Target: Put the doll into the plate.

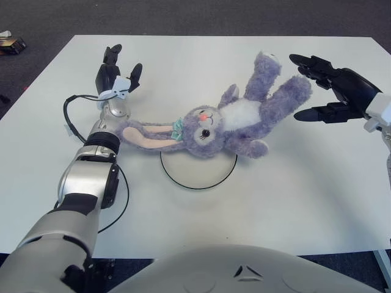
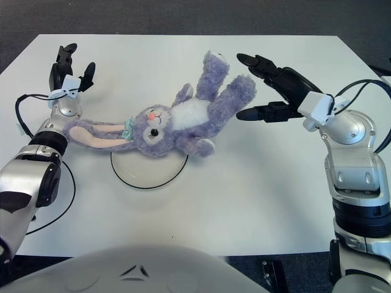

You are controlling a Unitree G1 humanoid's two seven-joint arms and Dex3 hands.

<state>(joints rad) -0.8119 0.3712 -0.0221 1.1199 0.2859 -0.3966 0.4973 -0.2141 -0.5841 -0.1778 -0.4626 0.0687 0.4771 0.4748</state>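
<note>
The purple rabbit doll (image 1: pixel 235 122) lies on the white table (image 1: pixel 293 201) with its head over the far rim of the round plate (image 1: pixel 198 171), its body and legs stretching far and to the right, off the plate. Its 2 long ears reach left, toward the left hand's wrist. The left hand (image 1: pixel 116 70) shows at the far left, fingers apart and holding nothing. The right hand (image 2: pixel 272 85) hovers just right of the doll's legs, fingers spread wide, gripping nothing.

White table (image 1: pixel 293 201) — purple doll (image 1: pixel 238 125), plate (image 1: pixel 198 174)
</note>
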